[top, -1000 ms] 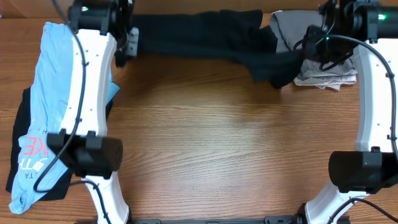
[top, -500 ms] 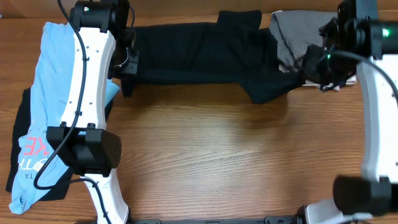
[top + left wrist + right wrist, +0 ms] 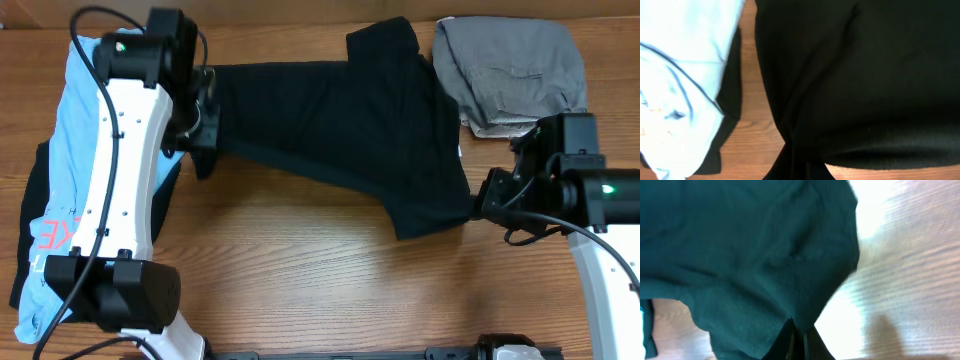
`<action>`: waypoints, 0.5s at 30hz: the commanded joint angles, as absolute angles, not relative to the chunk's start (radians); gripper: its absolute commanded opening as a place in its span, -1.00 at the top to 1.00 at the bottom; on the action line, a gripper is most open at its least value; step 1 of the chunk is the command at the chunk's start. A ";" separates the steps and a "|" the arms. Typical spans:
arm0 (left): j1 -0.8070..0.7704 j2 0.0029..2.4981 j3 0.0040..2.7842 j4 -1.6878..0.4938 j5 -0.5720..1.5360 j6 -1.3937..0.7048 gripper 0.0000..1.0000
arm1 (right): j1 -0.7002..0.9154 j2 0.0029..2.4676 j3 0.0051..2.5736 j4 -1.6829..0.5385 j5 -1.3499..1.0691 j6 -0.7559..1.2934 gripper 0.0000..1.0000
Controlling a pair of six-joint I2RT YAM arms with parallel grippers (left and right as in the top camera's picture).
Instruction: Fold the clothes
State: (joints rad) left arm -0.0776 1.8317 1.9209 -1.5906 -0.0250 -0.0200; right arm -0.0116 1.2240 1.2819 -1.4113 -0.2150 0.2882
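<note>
**A:** What is hidden or hard to read here?

**B:** The fingers of the left pincer (image 3: 203, 152). In its wrist view they show dark against the black garment (image 3: 340, 120), and the folds run together into one knot at the bottom edge. The overhead view shows only that the cloth's corner ends right at that pincer. It is clamped on the corner, going by those folds.

**A:** And the right pincer (image 3: 480, 203)?

**B:** It is closed on the garment's opposite lower corner. Its wrist view shows two dark fingers (image 3: 785, 342) pressed close with cloth pinched between them. That camera tints the fabric teal and washes the table (image 3: 300, 270) nearly white.

**A:** Where does the garment lie relative to them?

**B:** It is stretched between the two. From the left pincer it spreads away across the wood, and it narrows to a point at the right one. A sleeve juts out on the side away from the arm bases.

**A:** Anything nearby?

**B:** A folded grey garment (image 3: 510, 60) lies just beyond the right pincer, beside the black cloth. A light blue shirt (image 3: 75, 130) lies on the outer side of the left pincer, over a dark garment (image 3: 35, 180).

**A:** Any writing?

**B:** There are pink letters on the blue shirt. They are cut off by the arm, and only "KE" can be read.
</note>
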 commanded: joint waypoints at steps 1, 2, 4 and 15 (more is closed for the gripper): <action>-0.071 1.742 1.709 -1.525 -0.008 -0.030 0.92 | -0.012 1.197 1.256 -1.406 -0.238 0.297 0.92; -0.068 1.722 1.663 -1.506 -0.008 -0.032 0.92 | -0.012 1.193 1.256 -1.410 -0.238 0.297 0.92; -0.060 1.683 1.589 -1.479 -0.011 -0.046 0.92 | -0.012 1.182 1.256 -1.423 -0.237 0.296 0.92; -0.012 1.506 1.472 -1.507 -0.036 -0.078 0.91 | -0.012 1.098 1.256 -1.564 -0.226 0.297 0.92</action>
